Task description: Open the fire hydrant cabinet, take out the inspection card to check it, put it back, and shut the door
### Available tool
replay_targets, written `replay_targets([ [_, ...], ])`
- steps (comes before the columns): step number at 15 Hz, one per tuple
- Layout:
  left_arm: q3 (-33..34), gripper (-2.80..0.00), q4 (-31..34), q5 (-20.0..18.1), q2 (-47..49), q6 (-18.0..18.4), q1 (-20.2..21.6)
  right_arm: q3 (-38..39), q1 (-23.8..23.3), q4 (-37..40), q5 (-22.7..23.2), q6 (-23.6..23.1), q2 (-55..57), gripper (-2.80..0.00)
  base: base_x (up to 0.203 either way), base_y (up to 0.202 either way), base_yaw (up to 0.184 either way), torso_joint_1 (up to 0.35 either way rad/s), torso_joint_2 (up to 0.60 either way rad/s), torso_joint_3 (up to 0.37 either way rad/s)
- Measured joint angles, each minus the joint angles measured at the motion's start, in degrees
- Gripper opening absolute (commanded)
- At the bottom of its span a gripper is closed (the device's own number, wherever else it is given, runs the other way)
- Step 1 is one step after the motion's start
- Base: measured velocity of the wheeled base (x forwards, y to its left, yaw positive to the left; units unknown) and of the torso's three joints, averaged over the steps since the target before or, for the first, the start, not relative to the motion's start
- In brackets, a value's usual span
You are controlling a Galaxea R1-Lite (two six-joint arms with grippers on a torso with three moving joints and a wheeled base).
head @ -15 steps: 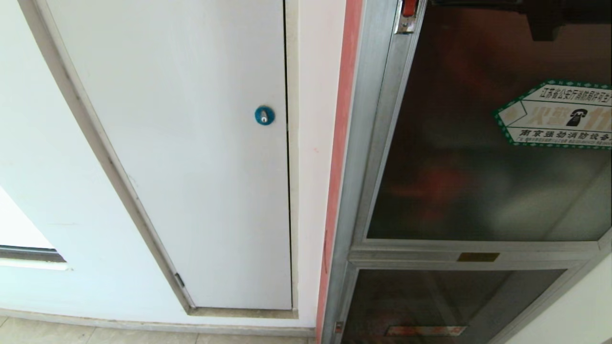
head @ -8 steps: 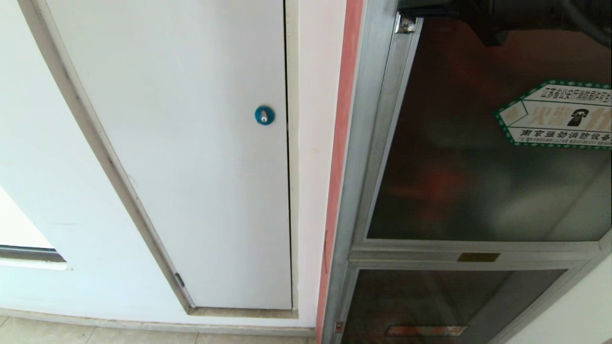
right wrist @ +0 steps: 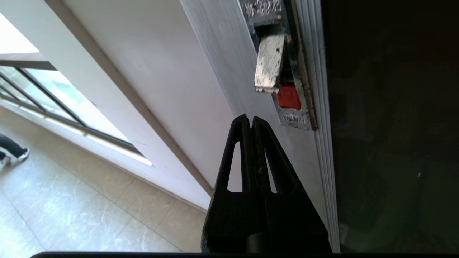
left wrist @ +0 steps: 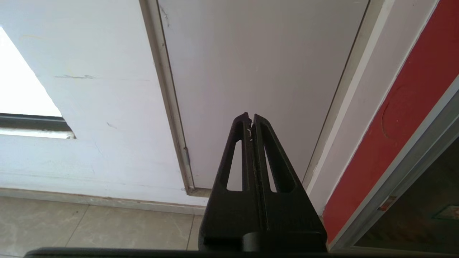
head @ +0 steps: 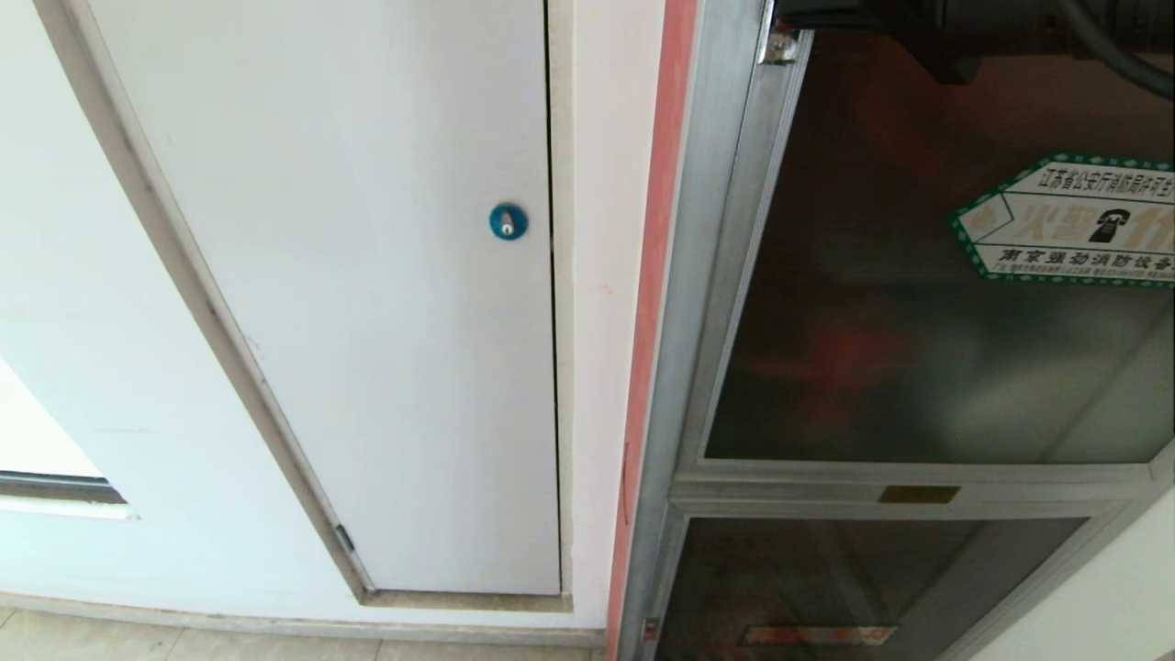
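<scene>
right pincer (right wrist: 250, 118) clenched empty, tips just below the door (right wrist: 391, 125) latch (right wrist: 269, 66), left pincer (left wrist: 250, 116) clenched, parked

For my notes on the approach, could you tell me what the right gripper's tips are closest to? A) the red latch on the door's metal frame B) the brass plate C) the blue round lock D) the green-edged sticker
A: in the right wrist view the shut right gripper points at the red latch on the door frame.

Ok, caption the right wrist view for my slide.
Shut right gripper poised just short of the metal latch and red tab on the door frame.
</scene>
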Motion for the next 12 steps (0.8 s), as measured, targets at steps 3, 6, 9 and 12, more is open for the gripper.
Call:
replay_targets([
  [3,0.0,-2.80,0.0,0.0,0.0,0.0,0.0,0.0,-0.8,-0.7,0.0,0.0,0.2,-2.80,0.000,0.000,0.000,0.000,0.00,0.000],
  [6,0.0,-2.80,0.0,0.0,0.0,0.0,0.0,0.0,-1.4,-0.9,0.0,0.0,0.7,-2.80,0.000,0.000,0.000,0.000,0.00,0.000],
  [9,0.0,-2.80,0.0,0.0,0.0,0.0,0.0,0.0,-2.1,-2.3,0.1,-0.1,1.2,-2.80,0.000,0.000,0.000,0.000,0.00,0.000],
  [12,0.0,-2.80,0.0,0.0,0.0,0.0,0.0,0.0,-2.6,-2.7,0.1,-0.1,1.7,-2.80,0.000,0.000,0.000,0.000,0.00,0.000],
])
